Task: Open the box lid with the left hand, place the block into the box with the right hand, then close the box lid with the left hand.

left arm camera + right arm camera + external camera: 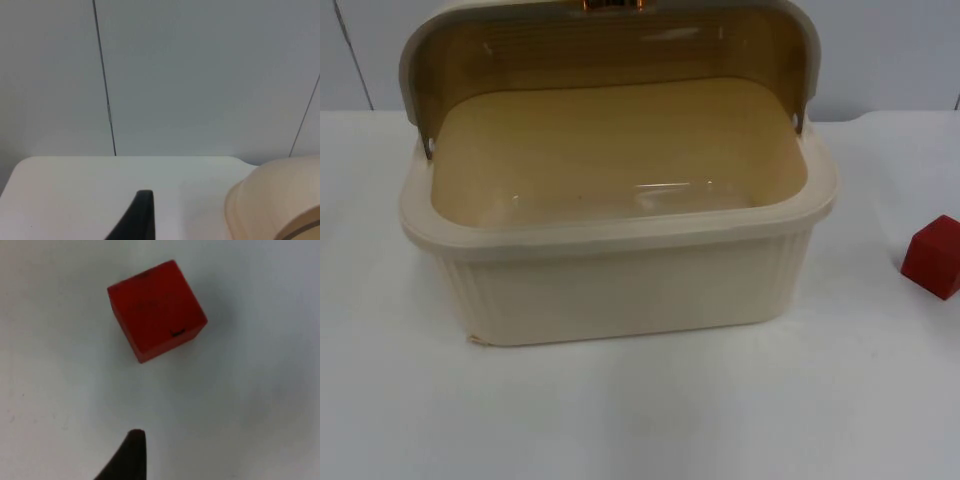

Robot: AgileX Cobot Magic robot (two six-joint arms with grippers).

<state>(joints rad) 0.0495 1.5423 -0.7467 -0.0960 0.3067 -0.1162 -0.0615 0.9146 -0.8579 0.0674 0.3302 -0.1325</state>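
The box [620,270] stands open, lid [610,45] up; the red block [156,310] sits on the table [720,420] to its right — directly ahead of my right pincer [131,450], nearer than my waiting left pincer [140,215]. Whether either pincer is released, I cannot tell.

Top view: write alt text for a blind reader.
A cream box sits on the white table with its lid swung open and its inside bare. A red block rests on the table beside it, apart from it.
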